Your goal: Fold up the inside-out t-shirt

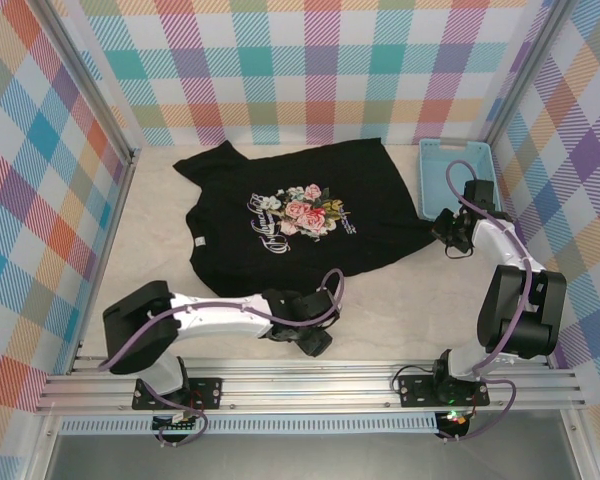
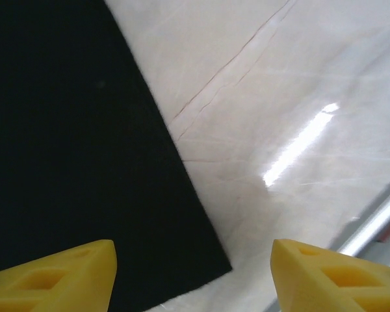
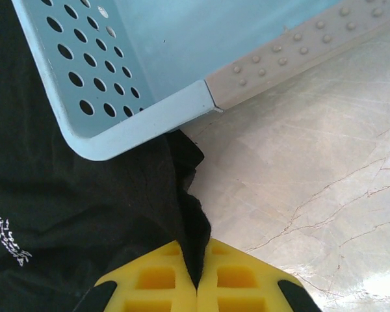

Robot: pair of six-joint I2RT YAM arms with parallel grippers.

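Lying low along the near side of the surface (image 1: 380, 310), the left arm (image 1: 220, 315) reaches toward the right. The left end effector (image 1: 315, 338) sits just near of the t-shirt's (image 1: 370, 190) near hem. In the left wrist view this left end effector (image 2: 195, 250) is open. Its yellow fingers (image 2: 65, 276) stand well apart above the hem corner of the t-shirt (image 2: 71, 162), which lies flat on the pale surface (image 2: 279, 97).

Farther back on the right, the right end effector (image 1: 448, 232) is at the t-shirt's near right corner. In the right wrist view the right end effector (image 3: 196, 270) is closed, pinching a fold of the black t-shirt (image 3: 84, 195) between its fingers.

The t-shirt lies spread over the middle of the surface, reaching toward the far left, with a floral print (image 1: 302, 213) at its centre.

At the far right stands a light-blue basket (image 1: 435, 200). The basket's (image 3: 136, 123) near corner meets the cloth's edge; I cannot tell whether it rests on the cloth.
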